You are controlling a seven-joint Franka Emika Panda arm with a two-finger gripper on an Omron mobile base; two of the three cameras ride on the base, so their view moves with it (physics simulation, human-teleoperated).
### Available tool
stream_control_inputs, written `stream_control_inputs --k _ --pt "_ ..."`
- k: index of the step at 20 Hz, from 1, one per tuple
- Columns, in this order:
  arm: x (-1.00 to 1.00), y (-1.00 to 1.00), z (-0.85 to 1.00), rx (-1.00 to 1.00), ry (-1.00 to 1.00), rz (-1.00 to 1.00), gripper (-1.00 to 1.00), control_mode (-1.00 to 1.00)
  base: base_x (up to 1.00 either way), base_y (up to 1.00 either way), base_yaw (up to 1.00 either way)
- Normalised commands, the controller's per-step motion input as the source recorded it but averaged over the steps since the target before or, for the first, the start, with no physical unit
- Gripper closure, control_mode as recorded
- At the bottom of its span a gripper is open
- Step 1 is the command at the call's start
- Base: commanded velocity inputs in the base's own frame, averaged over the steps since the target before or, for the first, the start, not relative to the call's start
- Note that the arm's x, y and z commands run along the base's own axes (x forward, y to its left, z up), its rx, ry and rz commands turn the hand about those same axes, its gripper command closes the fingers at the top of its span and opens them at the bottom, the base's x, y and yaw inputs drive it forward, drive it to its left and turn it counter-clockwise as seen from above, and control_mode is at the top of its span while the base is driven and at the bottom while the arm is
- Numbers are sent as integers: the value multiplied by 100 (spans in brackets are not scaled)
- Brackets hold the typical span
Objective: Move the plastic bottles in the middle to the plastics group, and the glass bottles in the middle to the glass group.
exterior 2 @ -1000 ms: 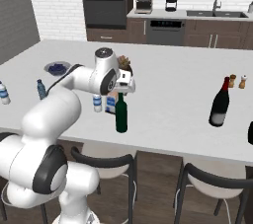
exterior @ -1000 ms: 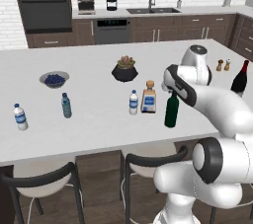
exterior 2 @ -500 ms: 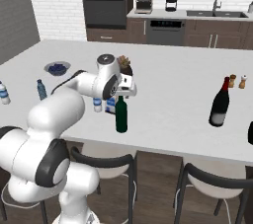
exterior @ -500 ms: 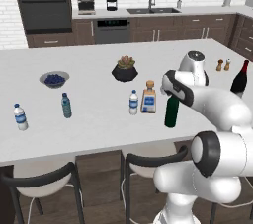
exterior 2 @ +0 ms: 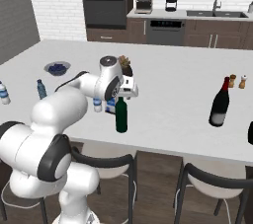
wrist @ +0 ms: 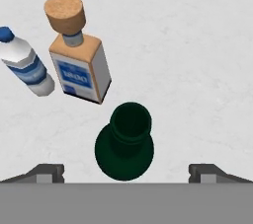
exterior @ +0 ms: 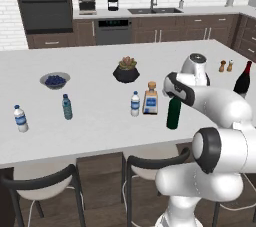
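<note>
A tall dark green wine bottle (exterior: 173, 113) (exterior 2: 121, 115) (wrist: 124, 141) stands upright near the counter's front edge. My gripper (exterior: 176, 96) (exterior 2: 123, 93) (wrist: 126, 172) hangs open just above its mouth, its fingertips (wrist: 47, 171) wide apart on either side. Beside it stand the squat square bottle (exterior: 150, 99) (wrist: 79, 55) with a tan stopper and a small clear water bottle (exterior: 135, 104) (wrist: 24, 62). At the far left are the plastics group's clear bottle (exterior: 20, 118) (exterior 2: 3, 93) and blue-tinted bottle (exterior: 67, 107) (exterior 2: 41, 89). The red-necked dark wine bottle (exterior: 243, 79) (exterior 2: 220, 103) stands far right.
A potted plant (exterior: 126, 70) sits behind the middle bottles and a bowl of blueberries (exterior: 54, 79) at back left. Salt and pepper shakers (exterior: 226, 65) stand near the red-necked bottle. Stools (exterior: 150, 158) line the counter's front edge.
The hand has sunk slightly toward the green bottle's mouth and the arm's elbow has shifted. The jaws stay open and no bottle has moved.
</note>
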Motion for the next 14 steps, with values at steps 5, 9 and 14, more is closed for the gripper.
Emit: stream_control_inputs --k 5,9,14 --pt "6 0 -19 0 -1 0 -100 -100 0 0 0" --pt "8 0 -25 1 0 0 -100 -100 0 0 0" --pt "9 0 -10 0 -1 0 -100 -100 0 0 0"
